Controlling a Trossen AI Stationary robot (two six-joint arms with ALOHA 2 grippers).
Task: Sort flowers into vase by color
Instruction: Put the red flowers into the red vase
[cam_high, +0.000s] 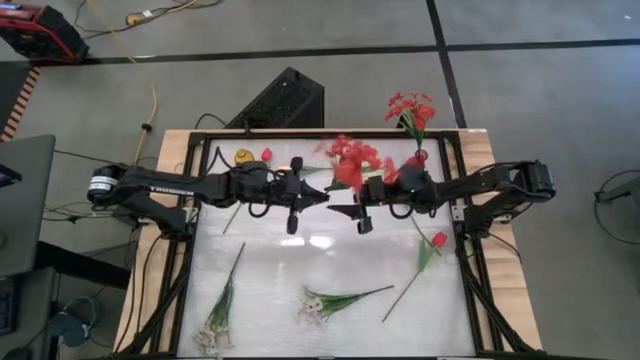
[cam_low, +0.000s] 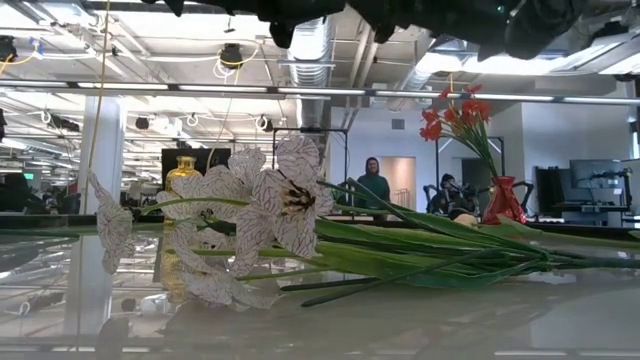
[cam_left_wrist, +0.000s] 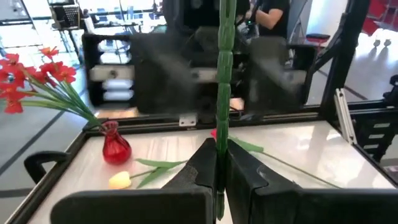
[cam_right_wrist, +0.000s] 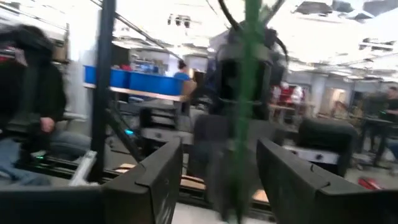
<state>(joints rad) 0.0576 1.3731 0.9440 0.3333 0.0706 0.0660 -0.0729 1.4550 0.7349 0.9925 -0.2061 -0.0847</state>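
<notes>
My left gripper (cam_high: 322, 197) (cam_left_wrist: 221, 149) is over the middle of the table, shut on the green stalk of a red blossom flower (cam_high: 350, 160). My right gripper (cam_high: 338, 210) (cam_right_wrist: 219, 146) faces it, open. The same stalk (cam_right_wrist: 249, 93) stands between its fingers, and I see no touch. A red vase (cam_high: 418, 157) (cam_left_wrist: 116, 148) at the far right holds red blossoms (cam_high: 410, 108). A yellow vase (cam_high: 243, 156) (cam_low: 183, 175) stands at the far left. Two white sprays (cam_high: 215, 330) (cam_high: 320, 303), a red tulip (cam_high: 437, 240) and a cream tulip bud (cam_left_wrist: 120, 180) lie flat on the table. My left gripper pinches the thin green stalk (cam_left_wrist: 222, 124) between its two fingers. The fingers come level from the table's left and lie across the stalk. The flower is lifted clear and stands upright, its red blossoms above the fingers and a short stalk end below them.
Another red tulip (cam_high: 266, 154) lies by the yellow vase. A black frame (cam_high: 470, 215) rims the table, and a black box (cam_high: 285, 100) sits beyond the far edge. White blossoms (cam_low: 270, 205) fill the low view's foreground. People (cam_low: 372, 180) are in the room behind.
</notes>
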